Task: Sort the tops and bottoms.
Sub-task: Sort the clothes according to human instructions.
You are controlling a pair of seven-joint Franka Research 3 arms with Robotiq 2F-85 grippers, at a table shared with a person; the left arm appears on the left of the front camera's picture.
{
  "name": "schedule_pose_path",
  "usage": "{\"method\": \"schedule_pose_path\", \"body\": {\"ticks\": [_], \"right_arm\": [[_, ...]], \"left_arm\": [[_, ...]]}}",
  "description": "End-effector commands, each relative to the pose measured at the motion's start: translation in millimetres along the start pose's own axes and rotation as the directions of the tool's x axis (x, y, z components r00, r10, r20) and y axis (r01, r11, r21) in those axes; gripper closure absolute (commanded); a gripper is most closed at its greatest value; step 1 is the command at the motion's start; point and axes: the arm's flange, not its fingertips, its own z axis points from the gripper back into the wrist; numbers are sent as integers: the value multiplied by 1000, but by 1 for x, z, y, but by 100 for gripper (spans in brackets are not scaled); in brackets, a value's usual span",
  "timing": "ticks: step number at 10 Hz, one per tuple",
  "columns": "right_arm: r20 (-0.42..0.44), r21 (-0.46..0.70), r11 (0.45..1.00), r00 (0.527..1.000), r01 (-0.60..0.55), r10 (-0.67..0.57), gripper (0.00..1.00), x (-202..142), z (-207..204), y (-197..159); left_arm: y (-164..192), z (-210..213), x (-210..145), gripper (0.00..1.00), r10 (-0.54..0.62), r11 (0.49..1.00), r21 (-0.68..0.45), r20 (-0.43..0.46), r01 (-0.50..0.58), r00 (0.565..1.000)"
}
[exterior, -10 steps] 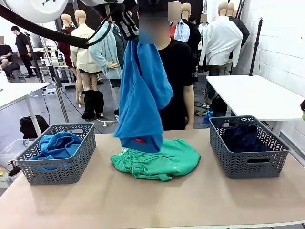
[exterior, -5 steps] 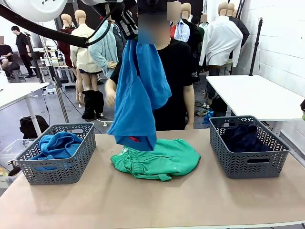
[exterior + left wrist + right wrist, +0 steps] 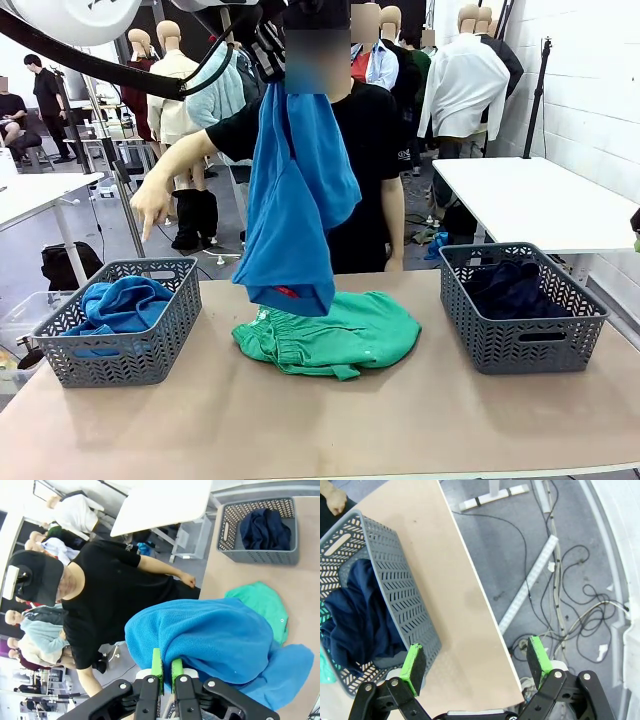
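High over the bench (image 3: 300,430), the blue shirt (image 3: 295,200) hangs pinched in the left end effector (image 3: 166,662), above the green shorts (image 3: 345,335). The person's hand (image 3: 150,205) has just swung out, seemingly pointing at the left basket (image 3: 140,340), probably the shirt's destination. The right end effector (image 3: 477,662) stands spread.

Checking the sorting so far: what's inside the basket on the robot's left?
A crumpled blue shirt lies in the left basket; anything beneath it is covered. The other blue shirt hangs from the left hand.
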Motion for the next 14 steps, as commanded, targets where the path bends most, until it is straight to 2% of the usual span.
{"method": "schedule_pose_path", "body": {"ticks": [1,14], "right_arm": [[-11,-15,1000,1000,9,-9,0,0,1,1],[-11,-15,1000,1000,9,-9,0,0,1,1]], "left_arm": [[3,4,1,100,3,1000,11,1,-3,1000],[3,4,1,100,3,1000,11,1,-3,1000]]}}
